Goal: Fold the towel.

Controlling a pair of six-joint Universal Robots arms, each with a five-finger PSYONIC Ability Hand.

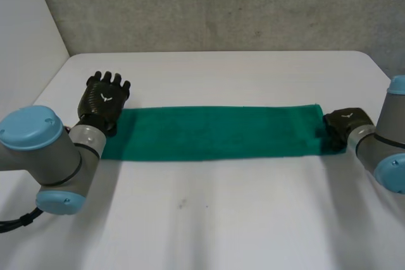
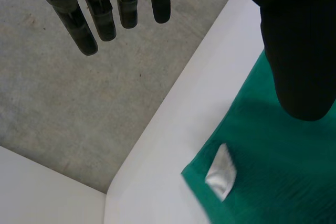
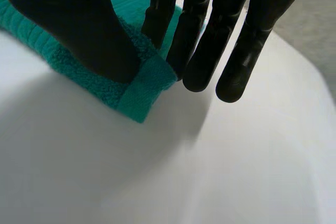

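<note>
A green towel point(image 1: 215, 132) lay on the white table point(image 1: 221, 219), folded into one long narrow strip that ran across the table from the side of one arm to the side of the other. The strip was flat and quite straight.

The left hand point(image 1: 104, 99) was at the left end of the strip, above its far corner. Its fingers point(image 2: 105, 19) were straight and a little apart from each other, and they held nothing. Its thumb point(image 2: 299, 51) hung over the cloth, and I could not tell if it touched it. Near this corner a small white label point(image 2: 221, 174) lay on the towel.

The right hand point(image 1: 345, 124) was at the right end of the strip. There the thumb point(image 3: 89, 30) pressed on the top of the corner, and one nearly straight finger point(image 3: 160, 9) stood on the other side of the cloth, so the corner was pinched between them. The other fingers reached past the hem, over the bare table
</note>
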